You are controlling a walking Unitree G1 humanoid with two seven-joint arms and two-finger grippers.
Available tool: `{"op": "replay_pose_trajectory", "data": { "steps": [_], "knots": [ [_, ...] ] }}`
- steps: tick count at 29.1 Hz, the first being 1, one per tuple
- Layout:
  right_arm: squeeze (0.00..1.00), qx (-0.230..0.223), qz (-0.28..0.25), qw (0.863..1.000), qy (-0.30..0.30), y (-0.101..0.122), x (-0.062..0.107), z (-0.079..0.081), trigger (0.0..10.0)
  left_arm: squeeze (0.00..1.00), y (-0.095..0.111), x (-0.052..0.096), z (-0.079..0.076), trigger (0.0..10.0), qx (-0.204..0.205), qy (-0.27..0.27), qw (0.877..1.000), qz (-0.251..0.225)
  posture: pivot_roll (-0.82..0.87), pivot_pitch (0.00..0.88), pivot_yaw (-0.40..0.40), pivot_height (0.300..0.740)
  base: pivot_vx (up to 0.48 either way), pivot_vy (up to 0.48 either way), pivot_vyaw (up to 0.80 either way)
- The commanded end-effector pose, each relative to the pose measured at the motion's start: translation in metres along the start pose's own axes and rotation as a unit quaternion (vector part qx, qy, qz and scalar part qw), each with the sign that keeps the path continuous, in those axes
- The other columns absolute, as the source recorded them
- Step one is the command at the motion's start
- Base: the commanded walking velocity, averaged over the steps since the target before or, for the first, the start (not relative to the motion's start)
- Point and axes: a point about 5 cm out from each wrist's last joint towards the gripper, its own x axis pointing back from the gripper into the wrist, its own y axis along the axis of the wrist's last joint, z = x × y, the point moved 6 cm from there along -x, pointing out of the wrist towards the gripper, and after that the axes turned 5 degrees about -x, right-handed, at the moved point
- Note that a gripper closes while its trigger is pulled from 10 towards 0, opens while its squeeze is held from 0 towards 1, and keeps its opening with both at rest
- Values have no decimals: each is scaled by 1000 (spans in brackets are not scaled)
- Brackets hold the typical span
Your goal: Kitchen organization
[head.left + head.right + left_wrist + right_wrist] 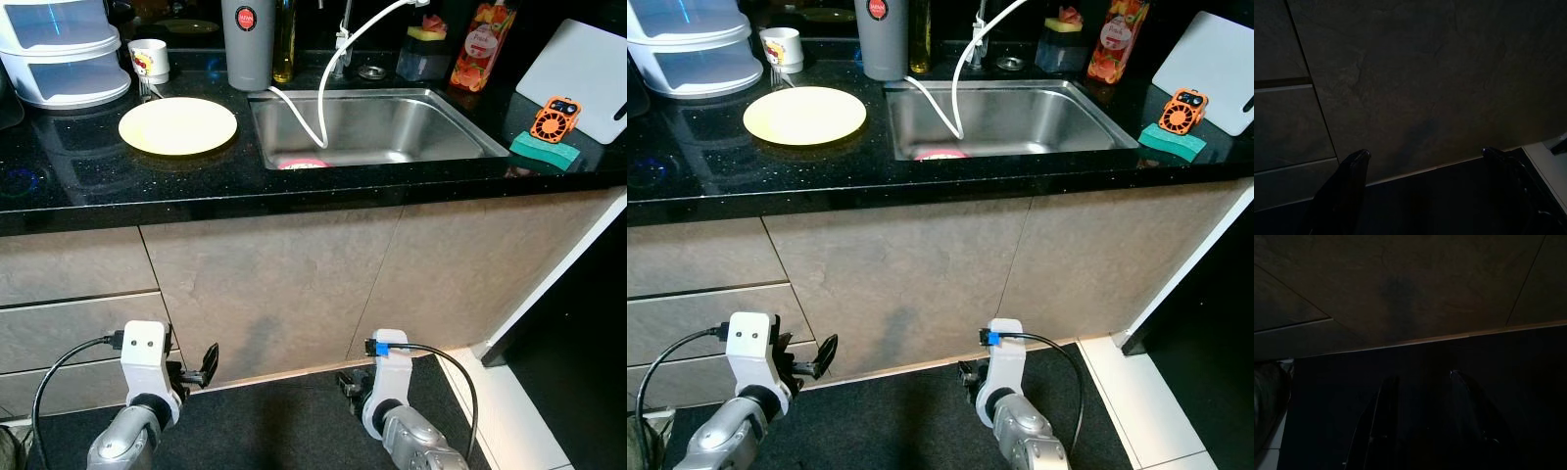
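- Both head views are sharp and evenly lit from above, with no motion blur.
- The black counter (pixel 88 176) is glossy, carrying soft reflections of the items on it.
- The steel sink (pixel 460 132) shows bright glare on its walls.
- The cabinet fronts (pixel 274 284) sit in mild shade; the floor below is dark.
- Both wrist views are very dim and grainy, with the black fingers (pixel 1347 191) barely outlined.

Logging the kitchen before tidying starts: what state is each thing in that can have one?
Yellow plate: empty, flat on the counter.
Sink: no water; a pink item at its front edge.
Faucet hose: hanging into the sink.
Cabinet doors: closed.
Left pincer: open, empty.
Right pincer: open, empty.
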Motion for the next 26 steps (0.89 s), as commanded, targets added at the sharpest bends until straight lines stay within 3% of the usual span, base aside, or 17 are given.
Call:
{"op": "replay_pose_trajectory", "data": {
  "steps": [1, 20, 26],
  "knots": [
    [0, -1, 12, 1000, -6, -7, 3, -5, 10000, 0, -8, 3, -2, 10000, -3, -6, 1000, 16, 60, 127, -23, 740, 0, 0, 0],
    [0, 1, 8, 1000, -7, -3, 1, -4, 10000, 0, -1, -1, -4, 10000, -1, -5, 1000, 6, 62, 138, -30, 740, 0, 0, 0],
    [0, 4, 10, 1000, -15, -3, 2, -11, 10000, 0, 0, -2, -6, 10000, -1, -5, 1000, 8, 44, 140, -45, 740, 0, 0, 0]
  ]
}}
